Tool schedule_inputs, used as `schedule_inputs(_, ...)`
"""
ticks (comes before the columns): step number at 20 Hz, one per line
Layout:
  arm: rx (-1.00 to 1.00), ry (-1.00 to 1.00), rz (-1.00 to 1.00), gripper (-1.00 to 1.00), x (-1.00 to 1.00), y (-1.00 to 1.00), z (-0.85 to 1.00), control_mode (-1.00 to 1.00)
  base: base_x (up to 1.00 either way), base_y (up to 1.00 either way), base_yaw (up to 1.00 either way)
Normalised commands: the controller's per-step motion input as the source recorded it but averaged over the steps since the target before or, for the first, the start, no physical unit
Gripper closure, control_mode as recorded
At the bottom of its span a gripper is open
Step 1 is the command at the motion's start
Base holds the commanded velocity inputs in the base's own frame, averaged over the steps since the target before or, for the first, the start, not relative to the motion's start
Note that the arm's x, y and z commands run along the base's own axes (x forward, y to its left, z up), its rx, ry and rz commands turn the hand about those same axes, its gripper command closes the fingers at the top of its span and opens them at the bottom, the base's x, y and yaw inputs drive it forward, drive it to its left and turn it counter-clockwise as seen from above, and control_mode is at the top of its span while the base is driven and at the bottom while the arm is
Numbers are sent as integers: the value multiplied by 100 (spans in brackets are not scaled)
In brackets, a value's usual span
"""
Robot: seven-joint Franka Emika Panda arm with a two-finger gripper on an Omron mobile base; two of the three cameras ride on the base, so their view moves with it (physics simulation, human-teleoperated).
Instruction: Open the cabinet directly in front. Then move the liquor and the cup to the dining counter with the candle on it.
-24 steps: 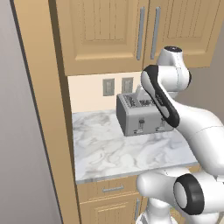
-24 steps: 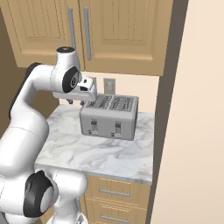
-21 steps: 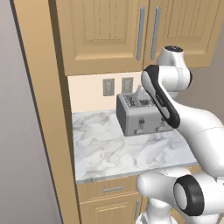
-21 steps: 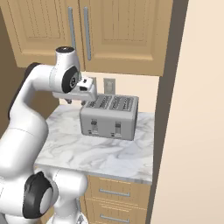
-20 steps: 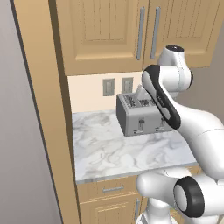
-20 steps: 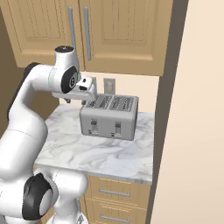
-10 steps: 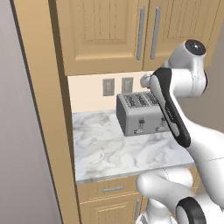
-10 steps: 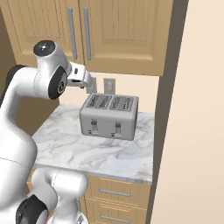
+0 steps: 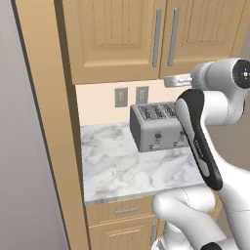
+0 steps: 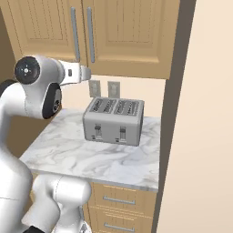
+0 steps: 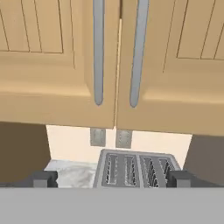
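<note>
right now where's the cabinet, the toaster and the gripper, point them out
cabinet [image 10: 123,36], right base view, on the right door's panel.
toaster [image 9: 155,129], left base view, on its grey front face.
gripper [image 11: 111,178], hand view, midway between its two dark fingertips, which stand wide open.

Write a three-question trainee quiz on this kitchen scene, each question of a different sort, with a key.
1. True or false: the cabinet doors are shut.
2. Which appliance sits on the marble counter? A) kettle B) toaster C) blender
3. Fill in: the gripper jaws stand ____.

Key: 1 true; 2 B; 3 open.
</note>
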Motion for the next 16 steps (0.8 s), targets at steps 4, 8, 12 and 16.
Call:
schedule_inputs(4,0,-44,2,-100,-39,-2,14,-100,0,0,0)
schedule_inputs(8,0,-40,0,-100,-34,0,8,-100,0,0,0)
schedule_inputs(12,0,-32,0,-100,-22,0,11,-100,0,0,0)
schedule_inputs(16,0,0,0,-100,0,0,0,-100,0,0,0)
